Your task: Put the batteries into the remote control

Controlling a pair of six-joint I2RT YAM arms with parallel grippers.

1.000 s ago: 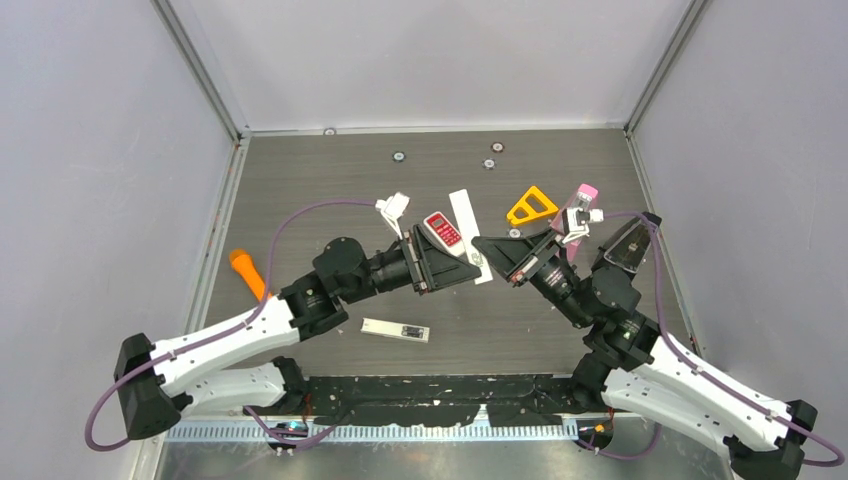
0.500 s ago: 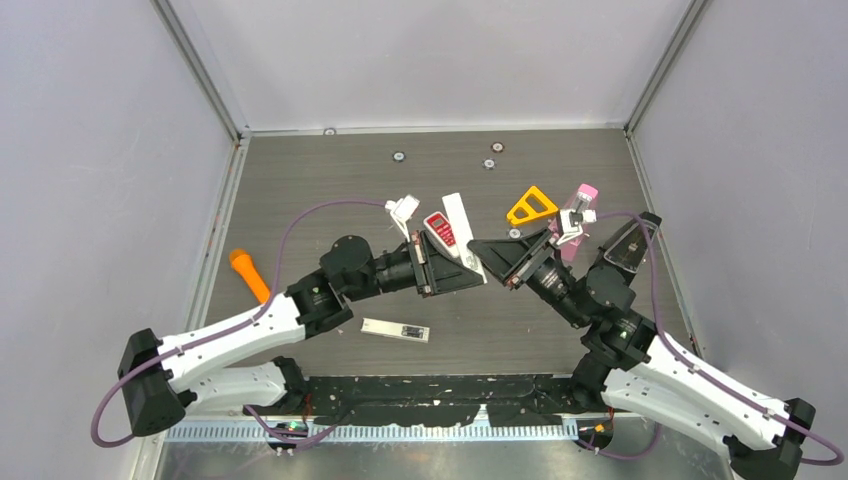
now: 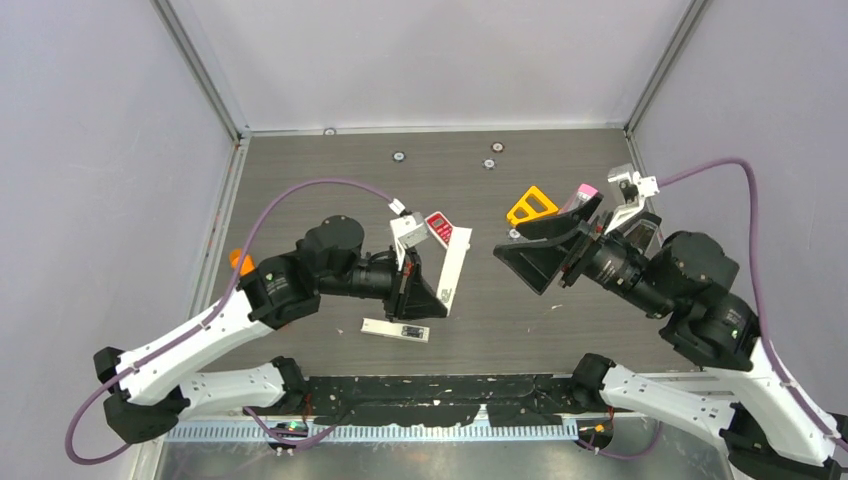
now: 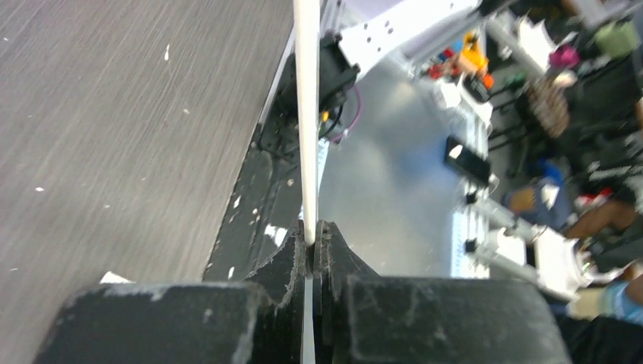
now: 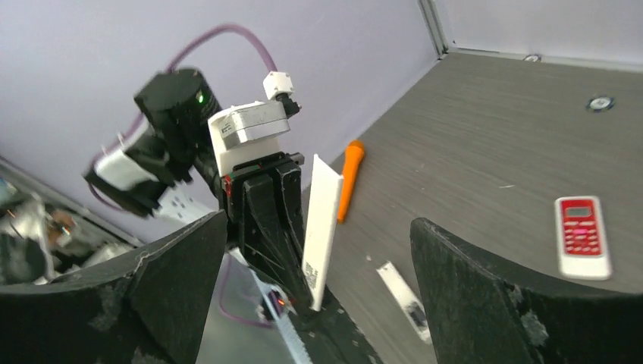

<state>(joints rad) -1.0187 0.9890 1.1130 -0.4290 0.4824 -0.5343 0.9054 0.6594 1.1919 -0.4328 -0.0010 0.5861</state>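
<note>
The left gripper (image 3: 432, 298) is clamped tight on one end of the white remote control (image 3: 457, 262). The left wrist view shows both fingers pressed flat against the thin slab, which runs straight out from the jaws edge-on. From the right wrist view the remote stands nearly upright in that grip, its broad pale face showing and a small printed label near the gripped end. It is held above the table (image 3: 330, 170), a little left of the middle and toward the near edge.

The right gripper (image 3: 525, 250) faces it from the right with its fingers spread wide and nothing between them.

A white strip with a dark patch (image 3: 395, 330) lies flat near the near edge, just below the left gripper. A red-and-white keypad remote (image 3: 438, 228) lies just behind the left wrist, around the middle of the table. An orange stick (image 3: 240, 262) shows by the left edge, mostly hidden behind the left arm. A yellow triangular frame (image 3: 531, 205) and a pink-topped object (image 3: 583, 192) sit toward the right edge, behind the right gripper.

I cannot make out the batteries in any view.
</note>
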